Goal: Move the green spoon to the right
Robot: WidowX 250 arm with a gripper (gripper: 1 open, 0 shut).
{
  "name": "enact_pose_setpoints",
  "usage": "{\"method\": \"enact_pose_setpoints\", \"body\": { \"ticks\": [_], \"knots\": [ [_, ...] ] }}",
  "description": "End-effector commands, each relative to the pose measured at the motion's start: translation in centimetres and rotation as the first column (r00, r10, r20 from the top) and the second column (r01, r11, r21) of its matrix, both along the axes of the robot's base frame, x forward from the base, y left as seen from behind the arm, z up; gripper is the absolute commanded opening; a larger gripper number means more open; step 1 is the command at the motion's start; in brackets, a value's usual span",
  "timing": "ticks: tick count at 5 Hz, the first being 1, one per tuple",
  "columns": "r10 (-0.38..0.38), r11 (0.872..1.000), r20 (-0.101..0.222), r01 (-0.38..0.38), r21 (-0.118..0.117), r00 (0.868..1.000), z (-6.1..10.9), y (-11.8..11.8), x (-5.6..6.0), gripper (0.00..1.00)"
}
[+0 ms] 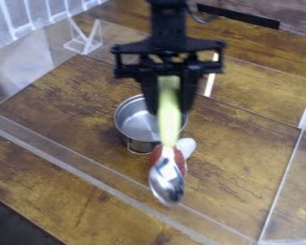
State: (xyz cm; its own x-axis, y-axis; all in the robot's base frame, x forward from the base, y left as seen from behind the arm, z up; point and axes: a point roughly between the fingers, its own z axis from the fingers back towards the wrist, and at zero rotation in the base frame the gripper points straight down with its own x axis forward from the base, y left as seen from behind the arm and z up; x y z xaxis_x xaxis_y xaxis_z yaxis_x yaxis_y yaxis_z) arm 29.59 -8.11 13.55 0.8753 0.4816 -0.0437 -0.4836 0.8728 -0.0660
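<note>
My gripper hangs from the black crossbar, points straight down and is shut on the green spoon. Its yellow-green handle runs down from between the fingers. The spoon's silver bowl hangs blurred just above the wooden table, in front of the round steel pot. The gripper stands over the pot's right rim. A red-brown mushroom-like toy with a white stem lies at the pot's front right, partly hidden by the spoon.
Low clear acrylic walls fence in the wooden table along the front and the right. A clear plastic stand sits at the back left. A glossy strip lies on the table behind the gripper.
</note>
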Motion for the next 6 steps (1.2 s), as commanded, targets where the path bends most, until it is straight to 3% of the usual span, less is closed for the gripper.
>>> {"method": "enact_pose_setpoints", "body": {
  "ticks": [1,2,3,4,5,6],
  "knots": [
    [-0.219,0.975,0.080,0.221,-0.016,0.972,0.7,-2.4,-0.4,0.00],
    [-0.395,0.917,0.063,0.397,-0.033,0.917,-1.0,-4.2,-1.3,0.00],
    [-0.477,0.878,0.036,0.478,-0.028,0.878,-3.6,-4.8,-1.5,0.00],
    [-0.577,0.816,0.021,0.577,-0.035,0.817,-5.7,-4.9,-1.5,0.00],
    [-0.629,0.777,0.012,0.628,-0.045,0.778,-5.7,-4.3,-0.8,0.00],
    [-0.640,0.767,0.008,0.639,-0.054,0.768,-5.9,-3.8,-0.5,0.00]
  ]
}}
